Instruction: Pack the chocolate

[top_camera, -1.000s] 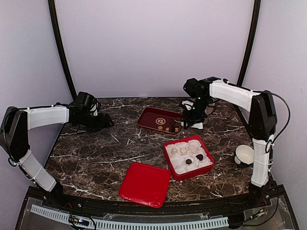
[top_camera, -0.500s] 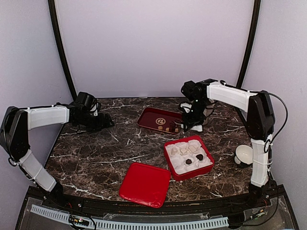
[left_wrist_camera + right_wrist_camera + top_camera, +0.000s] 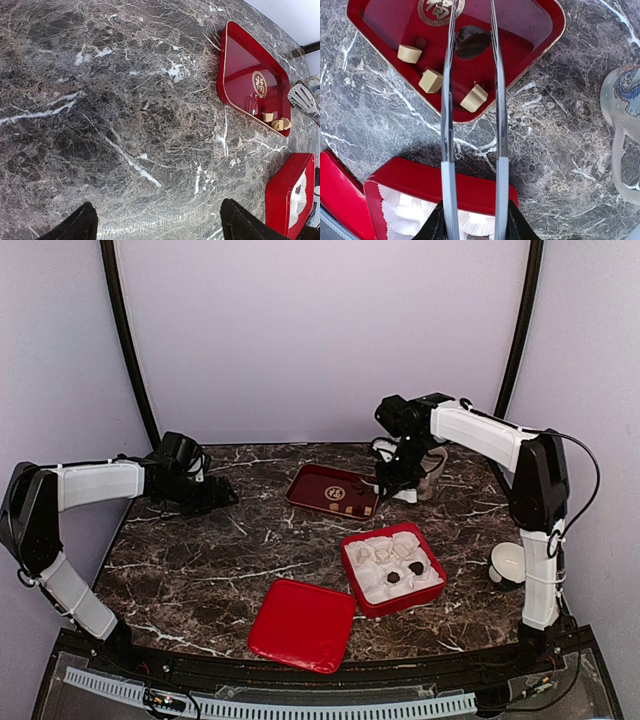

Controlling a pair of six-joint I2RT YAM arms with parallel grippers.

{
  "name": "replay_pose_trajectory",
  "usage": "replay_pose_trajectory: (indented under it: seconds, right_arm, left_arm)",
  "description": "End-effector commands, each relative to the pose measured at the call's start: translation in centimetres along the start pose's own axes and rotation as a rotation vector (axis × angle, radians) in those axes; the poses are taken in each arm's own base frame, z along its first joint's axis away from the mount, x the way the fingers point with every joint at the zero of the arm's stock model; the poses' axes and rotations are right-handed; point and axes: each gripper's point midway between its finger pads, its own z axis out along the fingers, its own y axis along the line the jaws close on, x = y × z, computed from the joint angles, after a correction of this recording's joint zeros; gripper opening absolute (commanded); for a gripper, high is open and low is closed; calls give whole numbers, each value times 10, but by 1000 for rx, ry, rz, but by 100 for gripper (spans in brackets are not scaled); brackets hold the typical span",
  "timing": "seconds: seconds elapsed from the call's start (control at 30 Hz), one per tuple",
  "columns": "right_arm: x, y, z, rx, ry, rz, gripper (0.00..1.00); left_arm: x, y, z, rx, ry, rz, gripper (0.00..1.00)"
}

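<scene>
My right gripper is shut on a pair of metal tongs with blue handles, and it hangs over the red tray. No chocolate sits pinched between the tong tips. Three tan chocolates lie in the tray's near corner. The red box, lined with white paper cups, holds two dark chocolates. In the top view the right gripper is at the tray's right end. My left gripper stands open over bare marble, far left of the tray.
The red lid lies near the table's front, left of the box. A glass mug stands right of the tray. A small white cup sits by the right arm's base. The left arm rests low at the left.
The right arm has lifted and shifted slightly back over the tray's right end, and the tongs have squeezed narrower. The left arm has not moved.
</scene>
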Motion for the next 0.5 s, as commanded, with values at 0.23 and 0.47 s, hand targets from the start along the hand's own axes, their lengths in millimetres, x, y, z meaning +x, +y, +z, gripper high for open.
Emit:
replay_pose_trajectory:
  seconds: [0.23,0.47]
  right_arm:
    - [17,11,-61,-47,-97,19,26]
    - [73,32,-86,-119,-76,6,26]
  left_arm:
    - [-7,-5,-11,18,-26,18,88]
    - [0,-8,-12,41,-4,39,89]
